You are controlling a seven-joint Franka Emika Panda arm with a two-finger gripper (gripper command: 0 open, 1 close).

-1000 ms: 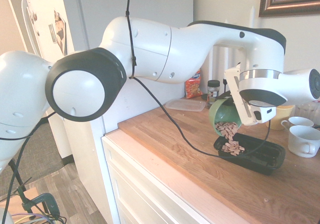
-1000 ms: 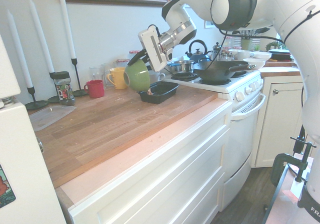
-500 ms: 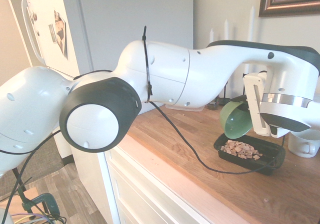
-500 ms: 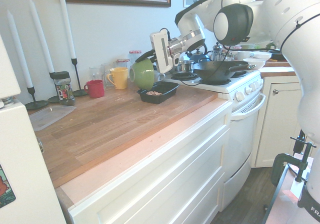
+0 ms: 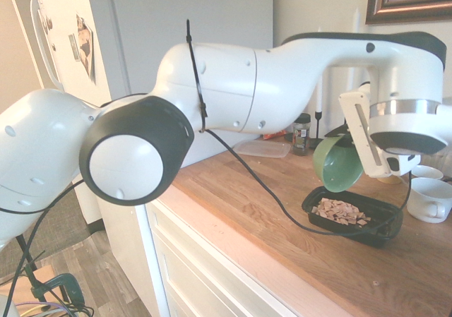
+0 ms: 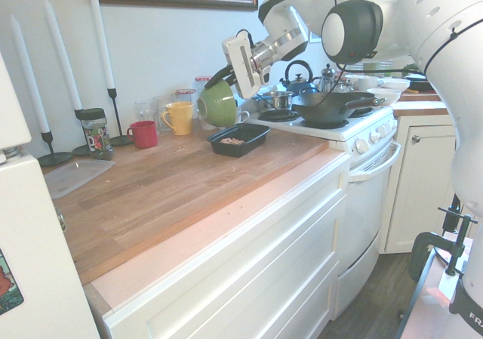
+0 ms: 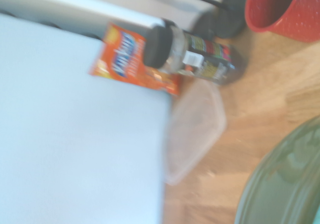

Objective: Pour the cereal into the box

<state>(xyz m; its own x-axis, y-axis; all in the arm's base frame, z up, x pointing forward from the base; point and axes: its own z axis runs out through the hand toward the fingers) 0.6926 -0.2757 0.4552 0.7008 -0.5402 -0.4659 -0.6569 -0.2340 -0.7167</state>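
A: Now, cereal (image 5: 340,210) lies in the black box (image 5: 381,226) on the surface (image 5: 282,246); green bowl (image 5: 337,165) hangs tipped above it.

B: Tool (image 6: 226,82) clamped on the bowl's rim. Risk: leftover flakes may drop outside the box if the bowl swings sideways.

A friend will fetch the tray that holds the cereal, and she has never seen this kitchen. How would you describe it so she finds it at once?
Look along the wooden counter toward the white stove. Near that end lies a shallow black tray with rounded corners, below the green bowl that the robot holds tilted. It alone is black and holds tan cereal flakes; the mugs beside it are red, yellow and white.
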